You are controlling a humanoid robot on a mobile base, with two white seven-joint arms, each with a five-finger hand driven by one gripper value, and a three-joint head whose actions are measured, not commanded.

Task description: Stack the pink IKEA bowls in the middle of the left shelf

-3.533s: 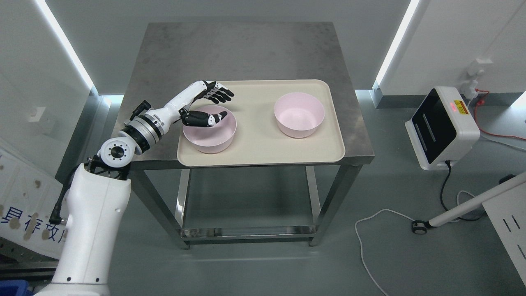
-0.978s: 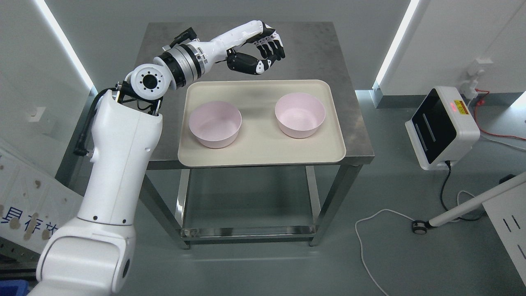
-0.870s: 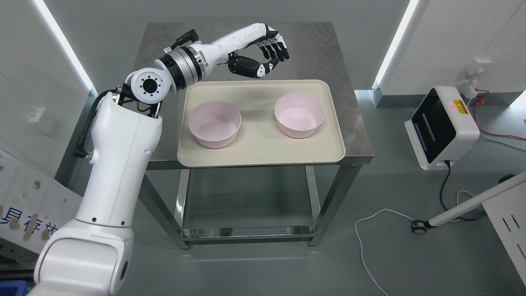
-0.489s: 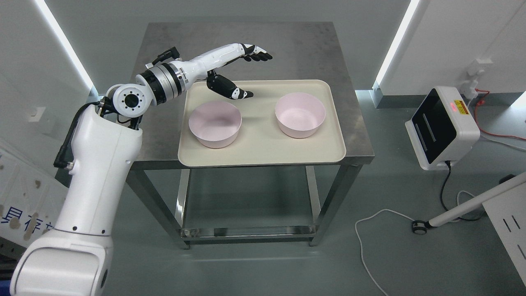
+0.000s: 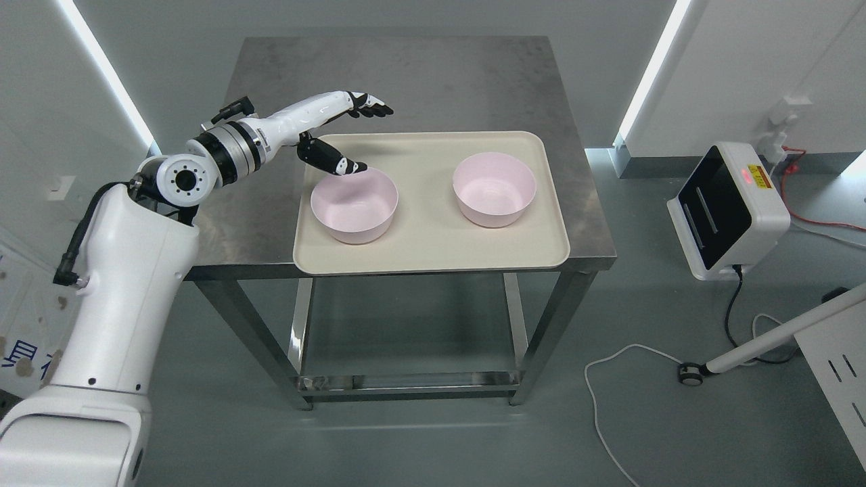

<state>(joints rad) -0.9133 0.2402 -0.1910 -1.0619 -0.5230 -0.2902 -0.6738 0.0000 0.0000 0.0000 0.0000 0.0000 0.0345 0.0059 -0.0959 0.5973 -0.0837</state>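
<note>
Above left bowl [image 5: 354, 205] | left hand [image 5: 338, 135] raised slightly, retracted, open, empty

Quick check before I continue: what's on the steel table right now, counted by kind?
Pink bowls: 2, the left bowl and the right bowl, side by side and not stacked
Beige tray: 1, under both bowls
Total: 3
The left hand hovers open at the left bowl's far rim, holding nothing.

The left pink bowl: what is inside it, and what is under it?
The left pink bowl looks empty; only its smooth pink inside shows. It stands on the beige tray. The left hand is open, its thumb near the bowl's far rim. The tray surface beneath the bowl is covered.
</note>
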